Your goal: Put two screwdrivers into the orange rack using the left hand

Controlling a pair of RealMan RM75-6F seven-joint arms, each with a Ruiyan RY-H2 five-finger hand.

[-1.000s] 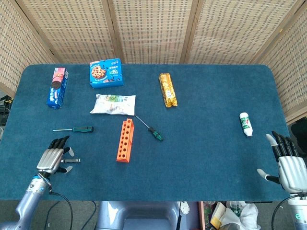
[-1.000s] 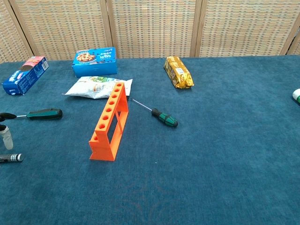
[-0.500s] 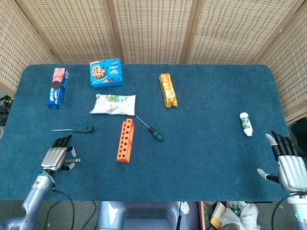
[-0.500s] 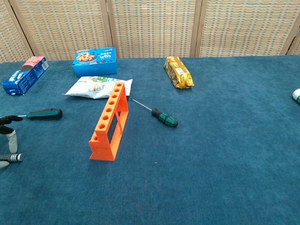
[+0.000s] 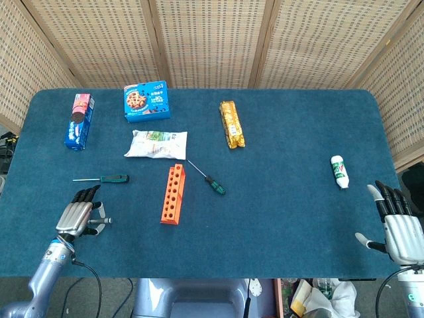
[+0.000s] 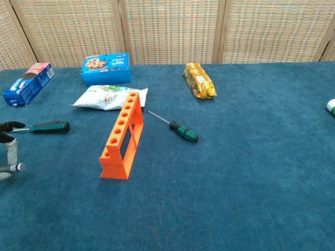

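Note:
The orange rack [image 5: 173, 194] [image 6: 123, 135] stands near the table's middle, its row of holes facing up. One green-handled screwdriver [image 5: 105, 179] [image 6: 45, 127] lies to the rack's left, pointing left. A second green-handled screwdriver [image 5: 208, 179] [image 6: 176, 127] lies just right of the rack. My left hand [image 5: 81, 212] hovers low near the front left edge, fingers closing around a small black-and-silver tool; only its fingertips [image 6: 8, 151] show in the chest view. My right hand [image 5: 396, 224] rests open at the front right corner.
A white snack bag [image 5: 156, 144] lies behind the rack. A blue cookie box [image 5: 146, 101], a blue-and-pink biscuit pack [image 5: 79, 120] and a gold packet [image 5: 232, 124] sit farther back. A small white bottle [image 5: 339, 171] lies at the right.
My left hand has crept slightly forward and to the right, closing around the small black-and-silver tool. The tool has shifted with it; everything else stays put.

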